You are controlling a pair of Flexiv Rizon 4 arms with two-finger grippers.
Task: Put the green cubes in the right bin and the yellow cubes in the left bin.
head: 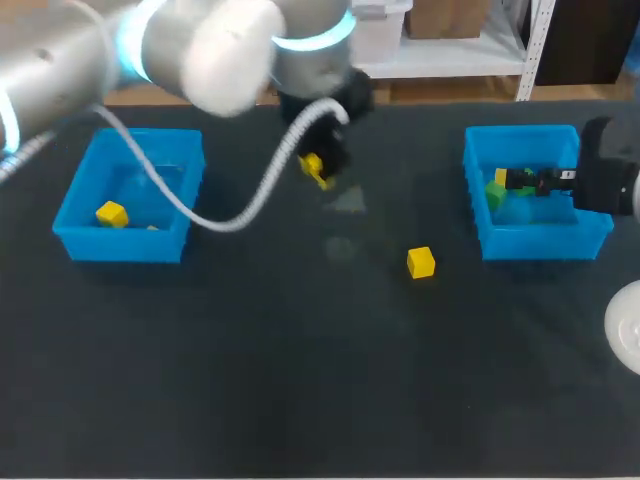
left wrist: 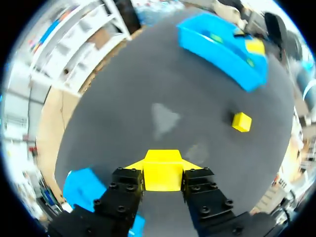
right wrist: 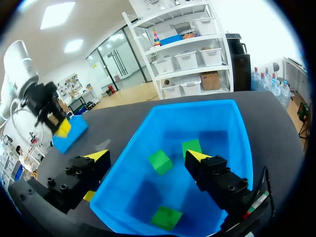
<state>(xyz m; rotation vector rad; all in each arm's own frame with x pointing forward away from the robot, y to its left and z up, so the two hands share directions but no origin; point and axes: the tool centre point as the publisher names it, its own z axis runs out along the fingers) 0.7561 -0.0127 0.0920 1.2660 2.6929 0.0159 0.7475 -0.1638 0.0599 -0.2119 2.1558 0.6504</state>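
My left gripper (head: 316, 168) hangs above the table's far middle, shut on a yellow cube (head: 312, 165). The left wrist view has that yellow cube (left wrist: 163, 170) clamped between both fingers, off the mat. Another yellow cube (head: 421, 262) (left wrist: 241, 122) lies loose on the mat right of centre. One yellow cube (head: 112, 213) rests in the left bin (head: 75, 190). Over the right bin (head: 520, 133) (right wrist: 197, 105) my right gripper (head: 515, 180) (right wrist: 148, 155) stands open and empty. Green cubes (right wrist: 160, 162) (right wrist: 191, 146) (right wrist: 166, 217) lie in that bin.
The dark mat (head: 300, 380) covers the table between the two blue bins. A white round object (head: 625, 325) sits at the right edge. The left arm's grey cable (head: 230, 215) loops over the mat beside the left bin.
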